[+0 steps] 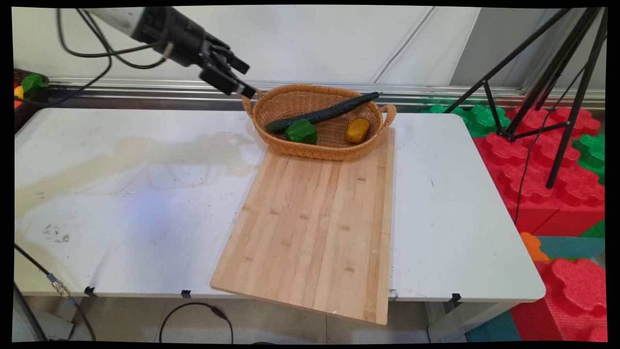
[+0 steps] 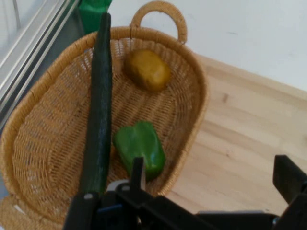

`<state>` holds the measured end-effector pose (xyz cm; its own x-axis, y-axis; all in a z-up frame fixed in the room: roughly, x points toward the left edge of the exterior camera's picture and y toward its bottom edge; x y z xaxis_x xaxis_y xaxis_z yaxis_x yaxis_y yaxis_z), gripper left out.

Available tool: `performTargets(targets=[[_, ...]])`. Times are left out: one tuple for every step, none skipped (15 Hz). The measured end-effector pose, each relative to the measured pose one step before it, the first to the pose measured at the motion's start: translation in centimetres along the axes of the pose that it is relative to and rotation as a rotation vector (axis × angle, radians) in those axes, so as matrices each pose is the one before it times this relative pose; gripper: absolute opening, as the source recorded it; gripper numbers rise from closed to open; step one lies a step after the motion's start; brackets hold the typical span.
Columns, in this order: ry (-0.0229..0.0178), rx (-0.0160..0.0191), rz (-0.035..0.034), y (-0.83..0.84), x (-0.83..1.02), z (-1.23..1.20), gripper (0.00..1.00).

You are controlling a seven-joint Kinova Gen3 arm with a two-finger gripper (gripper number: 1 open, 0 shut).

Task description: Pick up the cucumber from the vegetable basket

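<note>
Listing by size: white table (image 1: 121, 194); bamboo cutting board (image 1: 315, 228) at its near edge; wicker basket (image 1: 319, 121) on the board's far end, holding cucumber (image 1: 322, 114), green pepper (image 1: 301, 131), yellow pepper (image 1: 357, 130). Gripper (image 1: 237, 77), jaws apart and empty, hovers by the basket's left handle; descending could snag that rim. Tripod (image 1: 557, 97) stands right.

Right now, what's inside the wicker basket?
In the wicker basket: a long cucumber lying across it with its tip over the rim, a green pepper and a yellow pepper. The weave under them is hidden.
</note>
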<state>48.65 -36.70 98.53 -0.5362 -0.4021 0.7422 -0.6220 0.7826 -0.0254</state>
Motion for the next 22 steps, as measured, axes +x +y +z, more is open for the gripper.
performTargets(targets=[[-0.00186, 0.00118, 0.0007, -0.305, 0.13, 0.619, 1.0], [-0.00299, 0.0022, 0.0006, -0.425, 0.195, 0.951, 1.0], [-0.00193, 0.00111, 0.00018, -0.274, 0.145, 0.649, 1.0], [-0.00405, 0.00239, 0.00023, -0.373, 0.168, 0.992, 1.0], [-0.003, 0.00175, -0.00077, -0.234, 0.075, 0.624, 1.0], [-0.00503, 0.00238, -0.00111, -0.331, 0.129, 1.011, 1.0], [-0.00324, 0.00106, -0.00045, -0.199, 0.1, 0.676, 1.0], [-0.00528, 0.00231, -0.00219, -0.304, 0.112, 1.021, 1.0], [-0.00389, 0.00153, -0.0018, -0.195, 0.061, 0.664, 1.0], [-0.00536, 0.00266, -0.00267, -0.291, 0.108, 1.017, 1.0], [-0.00384, 0.00145, -0.00154, -0.173, 0.076, 0.657, 1.0], [-0.00616, 0.00159, -0.00227, -0.275, 0.088, 1.018, 1.0], [-0.00406, 0.00101, -0.00145, -0.171, 0.045, 0.636, 1.0], [-0.00661, 0.0011, -0.00092, -0.262, 0.072, 0.988, 1.0], [-0.00772, 0.00077, 0.00035, -0.282, 0.121, 1.15, 1.0], [-0.00727, 0.00195, 0.00076, -0.289, 0.084, 1.08, 1.0], [-0.00457, 0.00218, 0.0007, -0.255, 0.083, 0.873, 1.0], [-0.00489, 0.00235, 0.00048, -0.305, 0.118, 1.017, 1.0], [-0.0025, 0.00203, 0.00057, -0.271, 0.147, 0.83, 1.0], [-0.00228, 0.00344, 0.00088, -0.333, 0.168, 0.909, 1.0], [-0.00094, 0.00235, 0.00051, -0.202, 0.098, 0.503, 1.0], [-0.00204, 0.00466, 0.00089, -0.335, 0.091, 0.69, 1.0]])
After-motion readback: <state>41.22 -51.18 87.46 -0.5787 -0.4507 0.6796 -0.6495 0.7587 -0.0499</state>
